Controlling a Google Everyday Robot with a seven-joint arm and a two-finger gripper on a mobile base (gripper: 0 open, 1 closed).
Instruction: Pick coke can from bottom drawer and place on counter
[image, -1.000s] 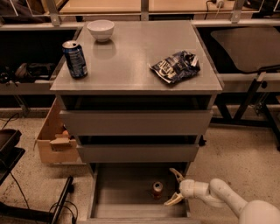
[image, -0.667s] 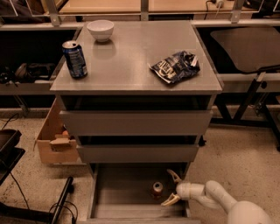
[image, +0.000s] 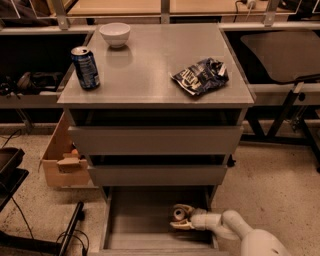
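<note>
Down in the bottom drawer, the gripper holds its two fingers spread around the one coke can.

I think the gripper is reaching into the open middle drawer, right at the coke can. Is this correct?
Only the drawer is wrong. The camera view shows the gripper reaching into the open bottom drawer, right at the coke can. The middle drawer sits above it.
</note>
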